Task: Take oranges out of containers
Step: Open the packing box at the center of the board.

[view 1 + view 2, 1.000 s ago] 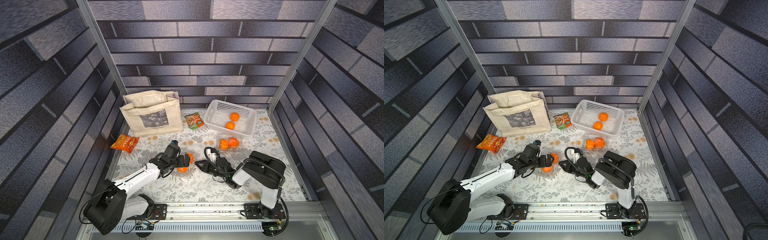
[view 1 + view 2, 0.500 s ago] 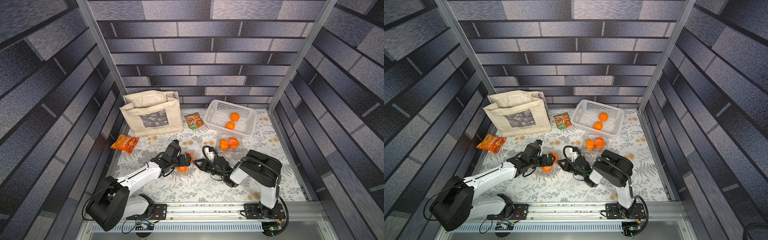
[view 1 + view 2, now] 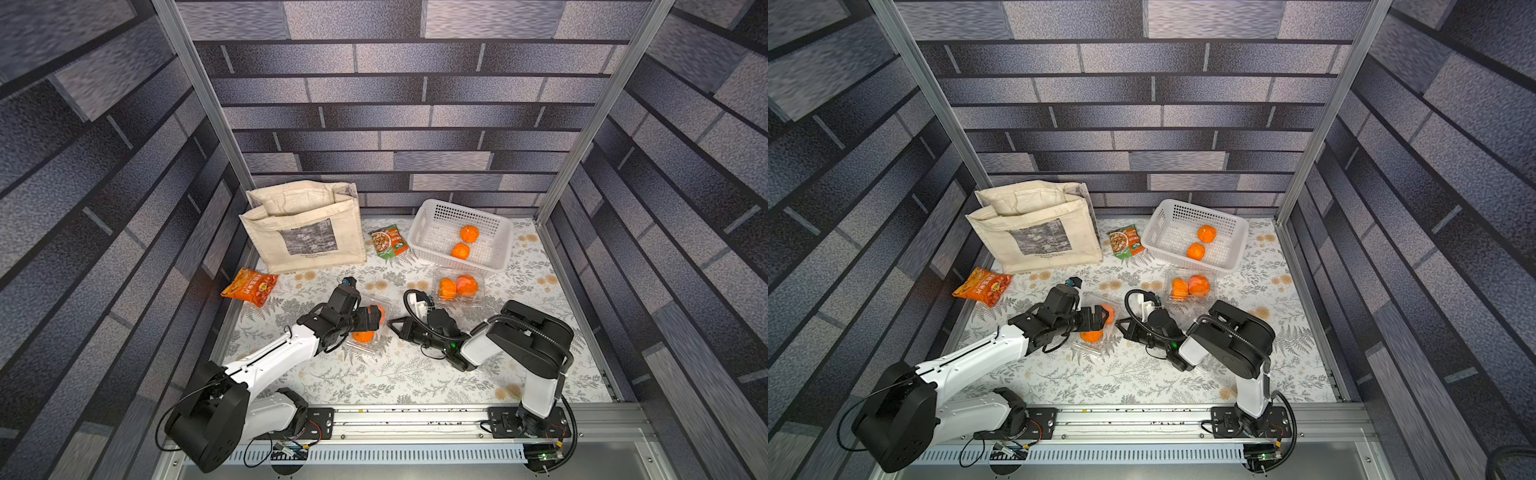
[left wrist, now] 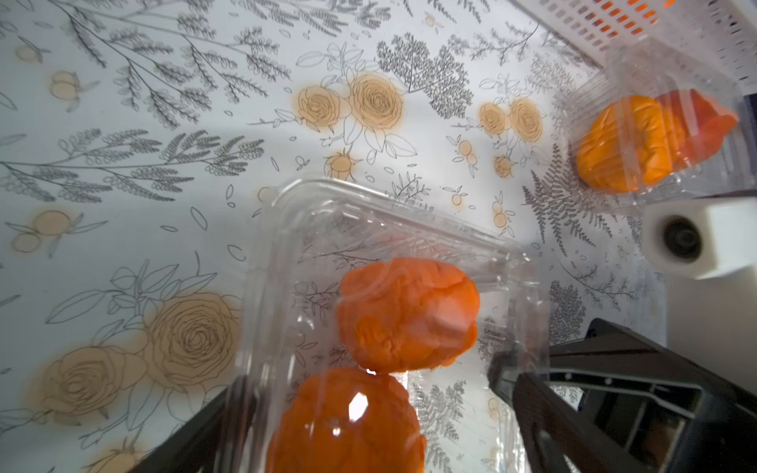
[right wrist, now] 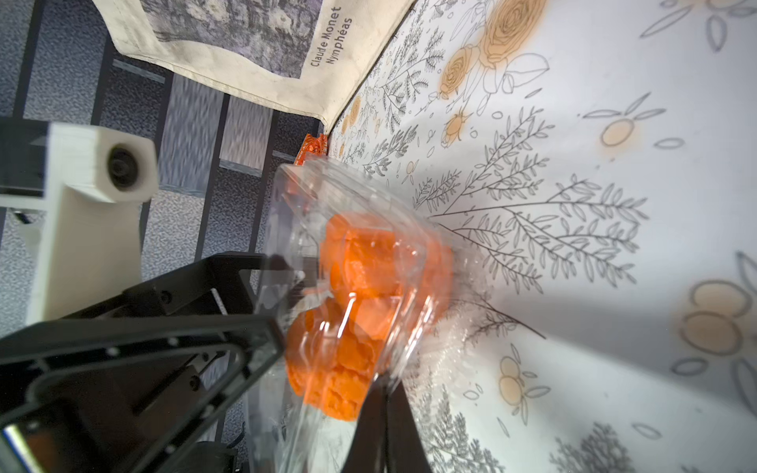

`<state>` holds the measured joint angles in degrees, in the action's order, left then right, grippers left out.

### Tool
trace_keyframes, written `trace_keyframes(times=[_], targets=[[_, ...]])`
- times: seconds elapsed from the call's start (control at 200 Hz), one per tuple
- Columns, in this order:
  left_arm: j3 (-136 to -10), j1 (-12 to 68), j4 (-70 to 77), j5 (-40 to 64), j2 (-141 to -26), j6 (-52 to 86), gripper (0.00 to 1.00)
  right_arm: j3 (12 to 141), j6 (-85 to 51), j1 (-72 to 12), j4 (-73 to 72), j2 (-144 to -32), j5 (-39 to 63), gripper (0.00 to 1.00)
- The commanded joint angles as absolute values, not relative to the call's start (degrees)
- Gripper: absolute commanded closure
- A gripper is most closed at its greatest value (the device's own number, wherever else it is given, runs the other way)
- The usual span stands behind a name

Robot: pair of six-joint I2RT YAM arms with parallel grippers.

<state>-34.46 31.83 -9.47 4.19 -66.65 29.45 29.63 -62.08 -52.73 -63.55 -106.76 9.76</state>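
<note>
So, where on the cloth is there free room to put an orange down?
Widest bare cloth: the front strip between left arm, right arm and rail. Also bare: the right edge, from basket forward to the right arm. Crowded: the middle, where left gripper and right gripper meet at a box; and the back, with tote, green packet, basket.

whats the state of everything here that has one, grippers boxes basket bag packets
left gripper: open, straddling the near container
right gripper: shut on the near container's edge
near container: lid looks down, two oranges inside
far container: closed, two oranges inside
basket: upright, two loose oranges in it
tote bag: standing upright
orange packet: lying flat
green packet: lying flat
</note>
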Motion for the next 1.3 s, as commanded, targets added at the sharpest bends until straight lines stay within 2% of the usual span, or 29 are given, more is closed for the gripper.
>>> trace_keyframes(times=[0.0, 0.23, 0.481, 0.656, 0.776, 0.851, 0.972, 1.072, 1.147, 1.297], targets=[[-38.13, 32.85, -12.92, 5.25, -62.5, 27.06, 0.0, 31.43, -60.35, -53.51, -58.24, -104.55, 12.05, 1.0], [-42.04, 32.95, -22.95, -1.57, -61.89, 23.26, 0.0, 31.99, -58.05, -53.52, -42.28, -96.75, 8.88, 1.0], [-43.14, 33.1, -24.77, -4.73, -60.88, 24.19, 0.0, 33.15, -53.98, -53.44, -27.51, -87.86, 5.73, 1.0], [-42.14, 37.2, -18.33, -2.2, -57.94, 23.42, 0.0, 36.62, -53.25, -53.21, -19.38, -85.65, 7.49, 1.0], [-40.7, 38.92, -13.07, 2.04, -60.16, 23.42, 0.0, 38.27, -53.34, -52.96, -17.8, -84.91, 8.69, 1.0], [-40.9, 39.67, -11.5, 5.24, -63.32, 23.11, 0.1, 39.08, -53.16, -52.82, -17.58, -84.86, 9.63, 1.0], [-41.17, 41.04, -8.81, 7.56, -67.81, 23.11, 0.21, 39.72, -53.22, -52.72, -17.69, -84.94, 10.47, 1.0], [-40.63, 41.5, -7.05, 7.52, -69.84, 23.63, 0.23, 39.17, -53.07, -52.73, -19.05, -84.33, 10.68, 1.0], [-41.22, 41.96, -6.3, 7.61, -71.12, 23.65, 0.37, 39.01, -52.87, -52.67, -19.42, -83.78, 10.64, 1.0], [-43.55, 43.09, -9.68, 6.26, -73.83, 23.01, 0.44, 39.15, -51.6, -52.73, -19.66, -82.91, 10.99, 1.0]])
